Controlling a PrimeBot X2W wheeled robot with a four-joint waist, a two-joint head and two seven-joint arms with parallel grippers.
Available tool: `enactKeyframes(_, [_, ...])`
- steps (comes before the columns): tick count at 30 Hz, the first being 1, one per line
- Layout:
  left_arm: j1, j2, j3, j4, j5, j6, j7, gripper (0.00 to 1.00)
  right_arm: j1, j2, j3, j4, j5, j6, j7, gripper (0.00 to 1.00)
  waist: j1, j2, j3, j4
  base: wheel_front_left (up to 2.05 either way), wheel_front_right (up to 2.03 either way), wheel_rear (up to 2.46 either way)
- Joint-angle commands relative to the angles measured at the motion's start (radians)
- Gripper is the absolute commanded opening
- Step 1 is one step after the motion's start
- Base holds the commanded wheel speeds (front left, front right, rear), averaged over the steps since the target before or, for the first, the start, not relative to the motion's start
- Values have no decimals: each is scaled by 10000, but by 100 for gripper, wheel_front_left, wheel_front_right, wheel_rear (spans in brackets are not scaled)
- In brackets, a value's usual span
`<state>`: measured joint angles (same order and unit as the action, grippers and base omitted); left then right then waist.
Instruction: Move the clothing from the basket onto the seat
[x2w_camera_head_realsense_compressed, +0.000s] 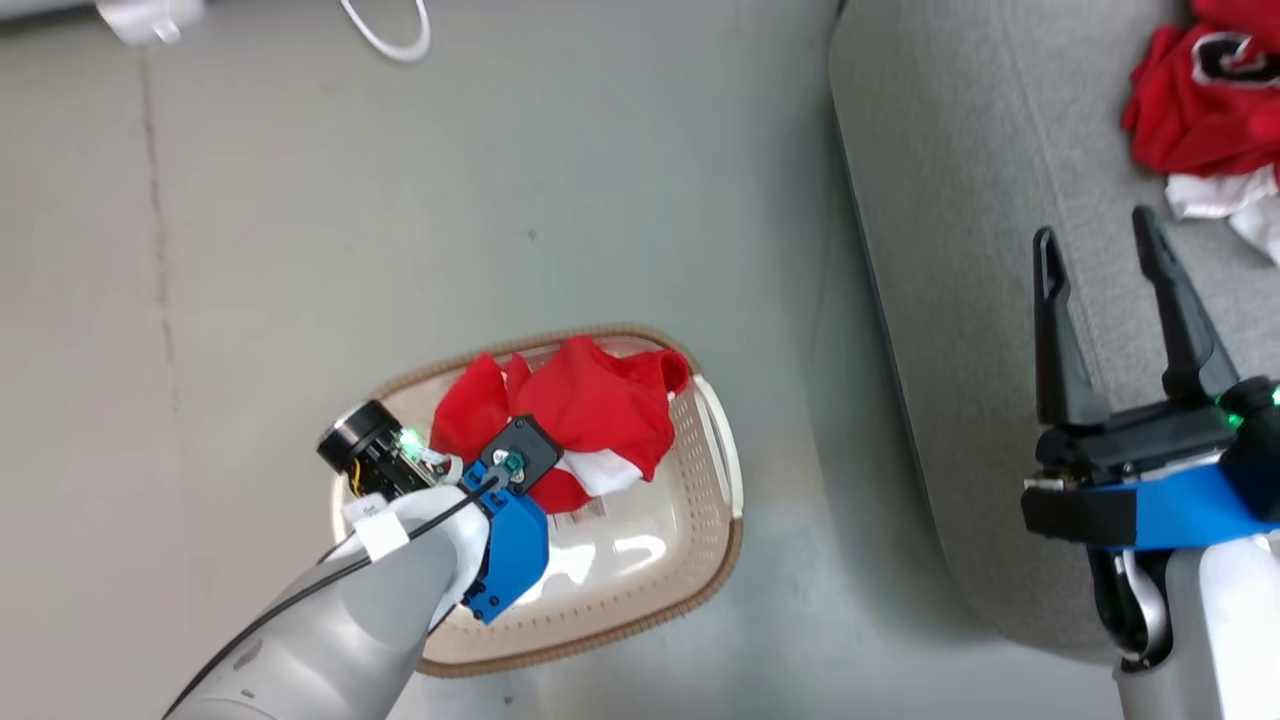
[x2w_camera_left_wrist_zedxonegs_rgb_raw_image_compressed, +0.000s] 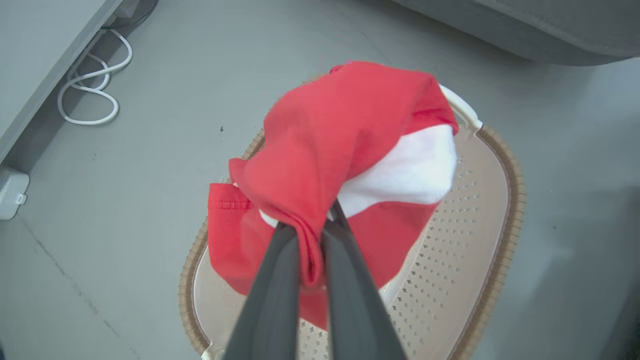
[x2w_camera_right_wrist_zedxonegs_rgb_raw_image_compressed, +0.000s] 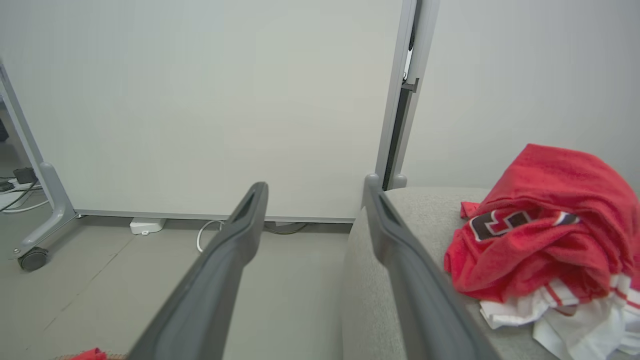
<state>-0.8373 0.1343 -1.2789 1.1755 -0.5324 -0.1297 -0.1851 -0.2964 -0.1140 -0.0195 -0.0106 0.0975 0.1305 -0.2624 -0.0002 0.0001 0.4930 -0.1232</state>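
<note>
The left gripper (x2w_camera_left_wrist_zedxonegs_rgb_raw_image_compressed: 311, 225) clamps its jaws on a fold of the red garment (x2w_camera_left_wrist_zedxonegs_rgb_raw_image_compressed: 320, 135), bunched over the basket (x2w_camera_left_wrist_zedxonegs_rgb_raw_image_compressed: 510, 200) at 7 o'clock. The right gripper (x2w_camera_head_realsense_compressed: 1095, 228), at 4 o'clock, holds its jaws spread and empty over the seat (x2w_camera_head_realsense_compressed: 960, 250). A second garment pile (x2w_camera_head_realsense_compressed: 1200, 100) lies on the seat at 2 o'clock.

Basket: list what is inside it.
A red-and-white garment, pinched in the shut left claw, bunches over the basket. Bare perforated plastic shows beside it; anything under the fabric is covered.
</note>
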Motion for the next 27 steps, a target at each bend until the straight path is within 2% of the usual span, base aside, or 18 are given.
enactKeyframes(1, [184, -18, 5, -78, -180, -3, -212, 0, 261, -50, -4, 104, -59, 3, -38, 100, 2, -1, -825, 274, 0, 0, 0])
enactKeyframes(6, [426, -22, 83, -254, -696, -3, -583, 0, 676, -46, -35, 311, -57, 3, -38, 100, 2, -1, -1636, 475, 0, 0, 0])
enactKeyframes(12, [431, 123, 692, -639, -1392, -3, -793, 0, 1147, 26, -83, 511, -90, 5, -38, 100, 2, -1, -2454, 695, 0, 0, 0])
enactKeyframes(20, [519, 776, 2290, -2390, -1494, 259, -811, 0, 1593, 110, -112, 693, -88, 5, -38, 100, 2, -1, -3291, 895, 0, 0, 0])
enactKeyframes(27, [1152, 1068, 3650, -3973, -1208, 500, -812, 0, 1968, 215, -117, 777, -69, 5, -36, 100, 2, -1, -3898, 982, 0, 0, 0])
